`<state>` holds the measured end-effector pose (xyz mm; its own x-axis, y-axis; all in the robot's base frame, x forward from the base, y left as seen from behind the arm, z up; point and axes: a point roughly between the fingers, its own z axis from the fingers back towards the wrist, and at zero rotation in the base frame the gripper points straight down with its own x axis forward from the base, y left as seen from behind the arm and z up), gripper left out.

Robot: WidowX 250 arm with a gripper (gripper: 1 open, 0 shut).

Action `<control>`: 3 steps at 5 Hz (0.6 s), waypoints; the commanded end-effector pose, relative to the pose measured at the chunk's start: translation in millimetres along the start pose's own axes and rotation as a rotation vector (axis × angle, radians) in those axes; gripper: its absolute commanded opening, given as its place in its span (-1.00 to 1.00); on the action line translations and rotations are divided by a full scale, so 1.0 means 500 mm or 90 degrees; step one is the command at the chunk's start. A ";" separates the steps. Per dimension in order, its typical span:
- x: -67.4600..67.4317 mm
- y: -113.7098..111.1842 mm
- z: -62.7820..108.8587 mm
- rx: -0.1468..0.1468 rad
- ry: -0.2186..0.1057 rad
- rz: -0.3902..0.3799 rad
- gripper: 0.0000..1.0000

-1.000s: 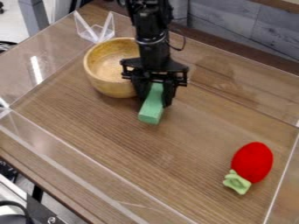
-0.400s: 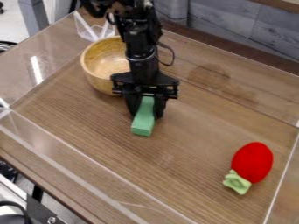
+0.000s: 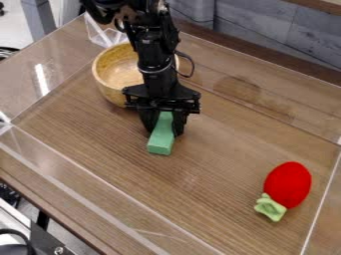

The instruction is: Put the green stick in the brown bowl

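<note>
A slim, matte-black robot arm (image 3: 154,45) built of stacked blocky segments, with dark cables looping near its upper joints, ends in a black two-fingered gripper (image 3: 163,112) on a wider crossbar

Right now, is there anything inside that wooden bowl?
The brown bowl shows only bare pale wood inside. The arm covers its right side, so that part cannot be seen. The green stick is outside, in the gripper on the table.

I see green stick (image 3: 163,136): tilted, upper end between the fingers (image 3: 148,119) | brown bowl (image 3: 118,77): upright, empty, just behind them
</note>
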<state>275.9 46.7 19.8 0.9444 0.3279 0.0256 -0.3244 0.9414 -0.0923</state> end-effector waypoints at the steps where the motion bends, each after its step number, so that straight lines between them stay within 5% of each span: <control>1: -0.002 0.013 0.013 0.004 -0.010 0.008 -1.00; 3: -0.024 0.018 0.013 0.006 0.001 -0.019 -1.00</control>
<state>260.1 46.3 19.5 0.9556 0.2945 0.0066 -0.2929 0.9523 -0.0855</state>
